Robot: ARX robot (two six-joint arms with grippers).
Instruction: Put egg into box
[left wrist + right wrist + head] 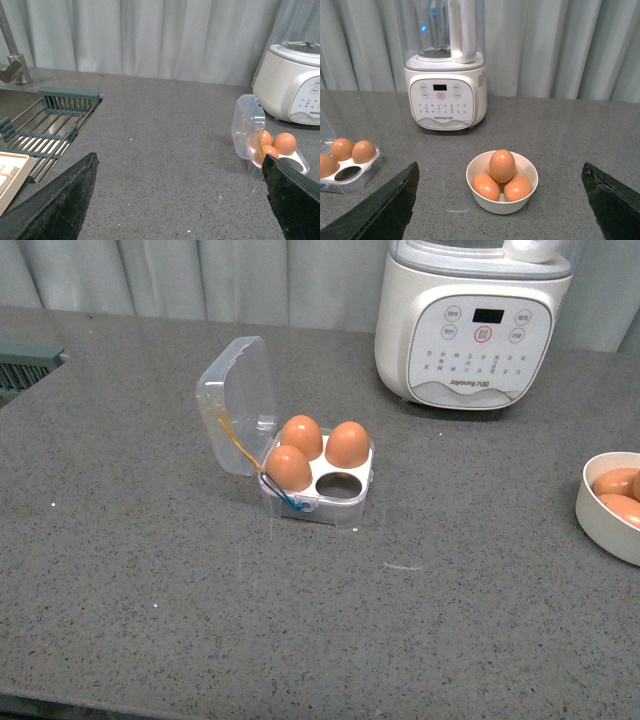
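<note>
Right gripper (500, 163) spread, egg (502, 167) upright in bowl (502, 206) (long axis vertical), box (340, 503) agape

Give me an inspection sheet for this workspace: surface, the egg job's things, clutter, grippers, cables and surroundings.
Surface: grey speckled counter, with one small pale mark in front of the box.
Job's things: box open, lid tilted back; three eggs seated, one cell empty. Spare eggs piled in the bowl.
Clutter: white appliance behind the box.
Grippers: left gripper and right gripper open, holding nothing.
Cables: nothing seen, apart from the yellow and blue cords at the box's clasp.
Surroundings: sink rack, tap, curtain.
</note>
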